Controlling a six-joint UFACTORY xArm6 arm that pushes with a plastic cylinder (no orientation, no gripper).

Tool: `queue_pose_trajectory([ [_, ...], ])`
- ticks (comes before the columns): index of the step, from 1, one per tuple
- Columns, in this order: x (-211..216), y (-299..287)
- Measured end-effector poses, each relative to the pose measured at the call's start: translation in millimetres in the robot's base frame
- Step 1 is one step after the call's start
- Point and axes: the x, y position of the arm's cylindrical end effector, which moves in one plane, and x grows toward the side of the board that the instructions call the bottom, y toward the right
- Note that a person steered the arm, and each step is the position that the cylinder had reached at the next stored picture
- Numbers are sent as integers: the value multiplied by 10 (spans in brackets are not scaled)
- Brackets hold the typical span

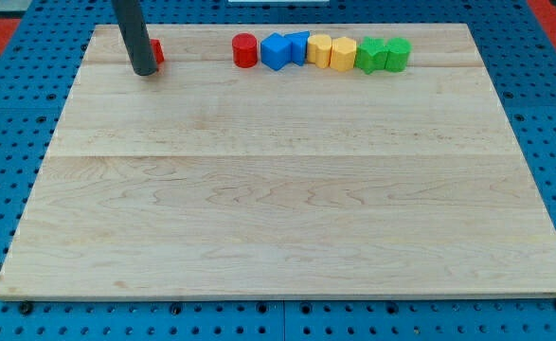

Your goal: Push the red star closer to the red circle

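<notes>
The red star (157, 52) lies near the view's top left of the wooden board, mostly hidden behind my rod. My tip (145, 70) rests on the board just at the star's left and bottom side, touching or nearly touching it. The red circle (245, 49) stands to the star's right, about a hundred pixels away, at the left end of a row of blocks.
Right of the red circle, along the view's top, sit two blue blocks (277, 51) (298, 45), two yellow blocks (319, 49) (343, 54) and two green blocks (371, 55) (398, 54), touching in a line. The wooden board (278, 208) lies on a blue pegboard (3, 114).
</notes>
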Motion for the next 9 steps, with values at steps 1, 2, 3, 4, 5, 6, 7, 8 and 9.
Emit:
queue_pose_trajectory([
  [1,331,-17],
  [2,331,-370],
  [3,156,-724],
  [4,-227,-744],
  [5,-256,-744],
  [6,-262,-540],
  [7,-329,78],
  [8,-339,514],
  [9,-339,1025],
])
